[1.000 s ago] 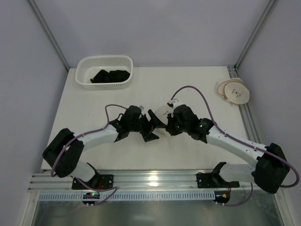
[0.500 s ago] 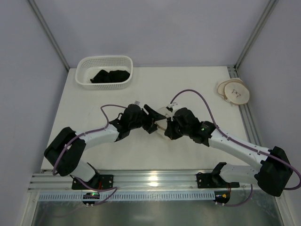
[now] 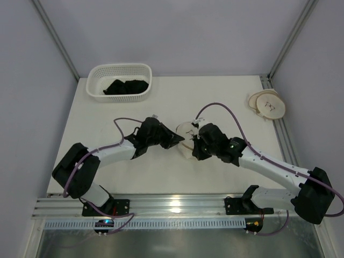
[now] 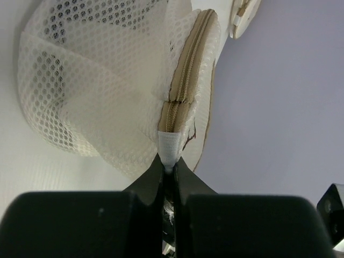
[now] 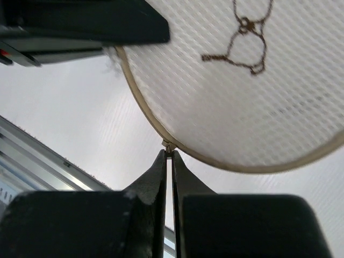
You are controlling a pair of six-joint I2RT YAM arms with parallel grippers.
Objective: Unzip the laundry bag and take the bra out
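Stretched in from the near edge, both arms bent toward mid-table. Clamped the left gripper (image 4: 169,164) on a white fabric tab (image 4: 168,145) at the zip's end; pinched the right gripper (image 5: 167,157) tight on the bag's tan edge trim. Held the laundry bag (image 3: 186,130) between them: cream mesh, tan zip closed where visible, dark mark on its flat face.

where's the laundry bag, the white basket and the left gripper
laundry bag (image 3: 186,130), top external view, mesh top
white basket (image 3: 119,97), top external view, near wall
left gripper (image 4: 169,164), left wrist view, between fingertips gripping the tab
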